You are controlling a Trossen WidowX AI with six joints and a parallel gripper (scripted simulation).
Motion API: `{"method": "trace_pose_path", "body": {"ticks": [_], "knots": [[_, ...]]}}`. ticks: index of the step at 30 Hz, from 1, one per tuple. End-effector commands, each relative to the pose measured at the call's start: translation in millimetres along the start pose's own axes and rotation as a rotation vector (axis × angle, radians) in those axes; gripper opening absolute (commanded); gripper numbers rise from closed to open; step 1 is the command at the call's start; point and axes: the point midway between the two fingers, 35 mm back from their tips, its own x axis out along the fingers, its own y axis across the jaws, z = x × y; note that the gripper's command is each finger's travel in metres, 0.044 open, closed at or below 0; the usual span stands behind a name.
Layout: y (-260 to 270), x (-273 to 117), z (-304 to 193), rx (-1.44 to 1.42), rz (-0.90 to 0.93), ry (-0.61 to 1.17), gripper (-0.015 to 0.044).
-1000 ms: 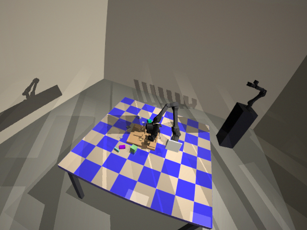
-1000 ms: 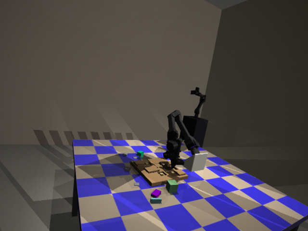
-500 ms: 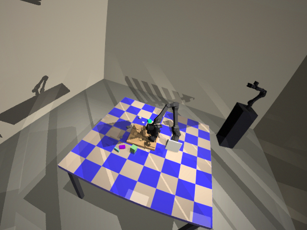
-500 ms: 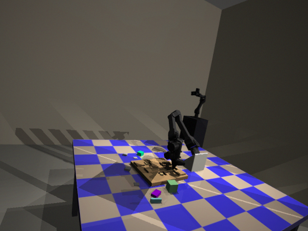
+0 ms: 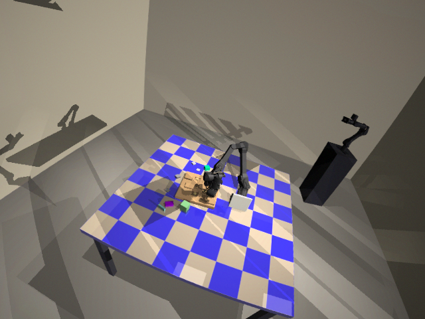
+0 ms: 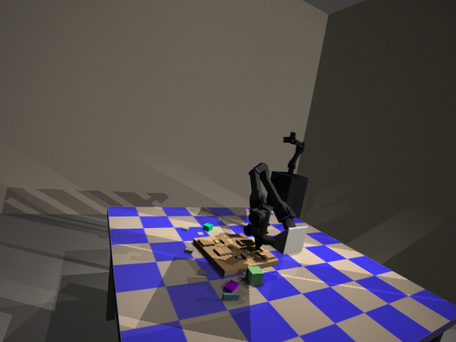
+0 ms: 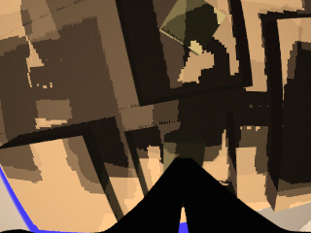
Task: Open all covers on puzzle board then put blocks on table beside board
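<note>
The wooden puzzle board [image 5: 186, 196] [image 6: 229, 267] lies on the checkered table, partly hidden by the arm. My gripper [image 5: 210, 194] [image 6: 258, 246] [image 7: 182, 166] is shut and empty, its tips low over the board. In the wrist view a yellowish block [image 7: 187, 24] sits turned in a square open well. A dim olive block [image 7: 184, 149] shows right at the fingertips, partly hidden by them. A tan cover [image 7: 58, 180] lies at lower left. Shadows make the other covers hard to read. A green cube [image 5: 184, 207] [image 6: 254, 276] stands on the table beside the board.
A purple block [image 5: 169, 203] [image 6: 231, 286] and a teal bar [image 5: 161, 207] [image 6: 231, 296] lie near the green cube. A turquoise block [image 5: 206, 167] [image 6: 208, 226] and several small grey pieces lie around the board. A white panel [image 5: 240, 202] [image 6: 296, 239] stands by the arm's base.
</note>
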Motion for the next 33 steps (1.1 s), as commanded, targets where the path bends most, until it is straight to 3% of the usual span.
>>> {"method": "trace_pose_path", "body": {"ticks": [1, 33], "knots": [[-1.3, 1.3, -3.0, -0.002, -0.003, 0.007, 0.0000], [0.0, -4.9, 0.8, -0.002, -0.001, 0.003, 0.0000]]}}
